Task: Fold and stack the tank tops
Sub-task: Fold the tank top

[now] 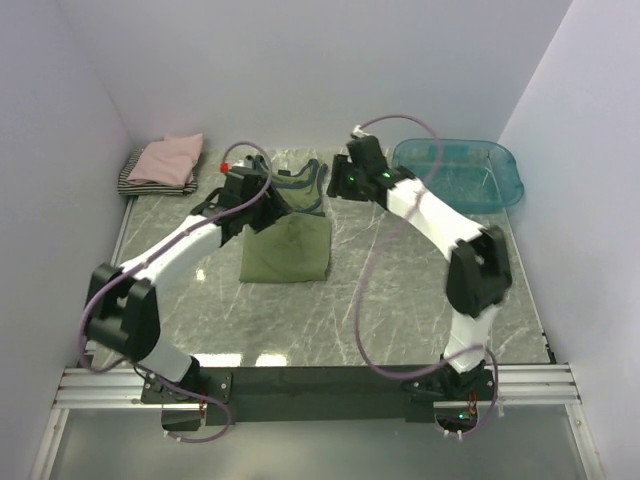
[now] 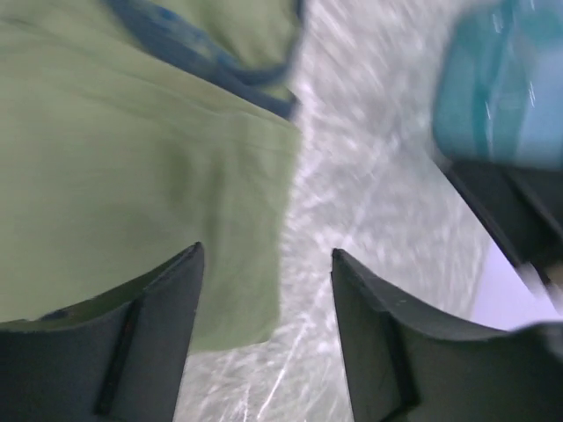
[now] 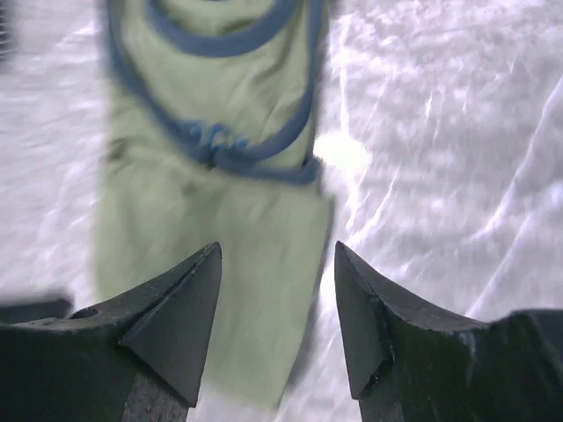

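The green top (image 1: 287, 248) points away, its strap end between the left fingers (image 2: 149, 352) and right fingers (image 3: 176, 325), both apart and empty.

Olive tank (image 1: 287, 250) part-folded ctr; pink top (image 1: 168, 158) on striped top (image 1: 130, 176), far-L corner.

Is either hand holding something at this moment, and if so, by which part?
Nothing is held. The left hand and the right hand are both open above the olive-green tank top, with no cloth between their fingers.
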